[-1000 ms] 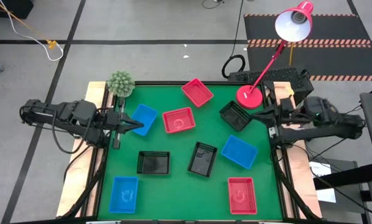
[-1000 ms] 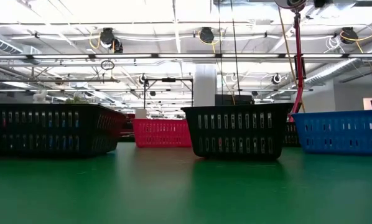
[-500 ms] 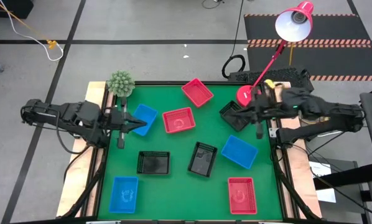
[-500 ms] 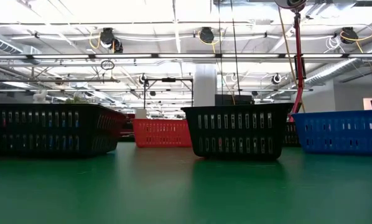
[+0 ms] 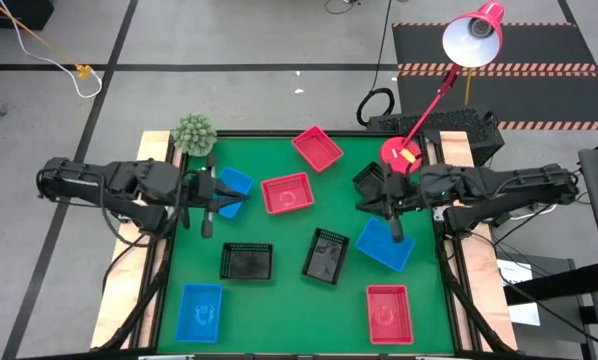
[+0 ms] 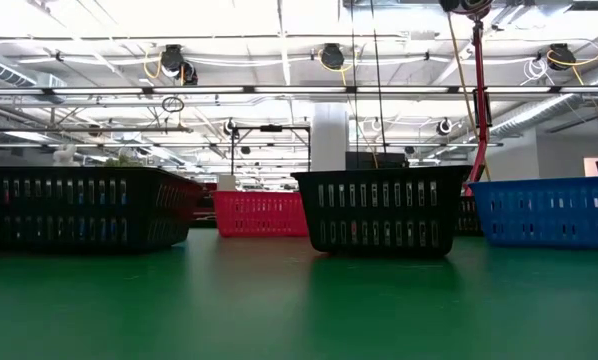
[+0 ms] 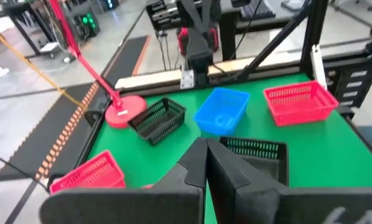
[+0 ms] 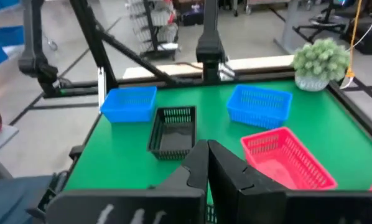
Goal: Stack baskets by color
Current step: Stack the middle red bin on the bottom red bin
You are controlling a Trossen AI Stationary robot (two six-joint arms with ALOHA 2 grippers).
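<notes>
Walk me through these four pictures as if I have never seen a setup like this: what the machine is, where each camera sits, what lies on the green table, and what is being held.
This is a robot with two dark arms at a green table. One picture looks straight down, one looks level across the tabletop, and two come from cameras on the arms' wrists.

Nine small plastic baskets lie scattered singly: three red, such as the red basket in the middle, three blue and three black. Nothing is stacked yet. A small potted plant and a red lamp stand at the far edge.

The left pincer is over a blue basket; the right pincer reaches in near a black basket. Both are shut and hold nothing.
</notes>
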